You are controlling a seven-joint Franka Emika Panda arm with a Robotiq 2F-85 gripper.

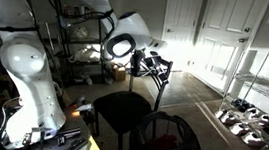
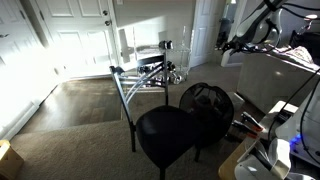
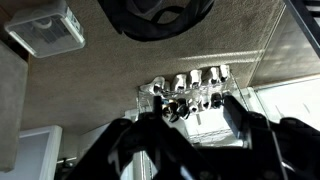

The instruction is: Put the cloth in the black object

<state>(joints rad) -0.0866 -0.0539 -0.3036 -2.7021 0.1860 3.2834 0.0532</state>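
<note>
The black object is a round black mesh basket; it shows in both exterior views [image 1: 168, 139] [image 2: 206, 100] and at the top edge of the wrist view [image 3: 160, 15]. A dim reddish patch [image 1: 170, 145] lies inside it; I cannot tell if it is the cloth. No cloth shows clearly elsewhere. My gripper [image 1: 153, 65] [image 2: 232, 45] hangs high in the air, up and away from the basket. In the wrist view the gripper [image 3: 185, 125] has its fingers spread, with nothing between them.
A black chair with a round seat [image 1: 121, 109] [image 2: 168, 135] stands beside the basket. A metal frame rack [image 2: 145, 72] stands on the carpet. A wire shelf with shoes [image 1: 255, 123] [image 3: 190, 92] is at one side. A white box [image 3: 45, 30] lies on the floor.
</note>
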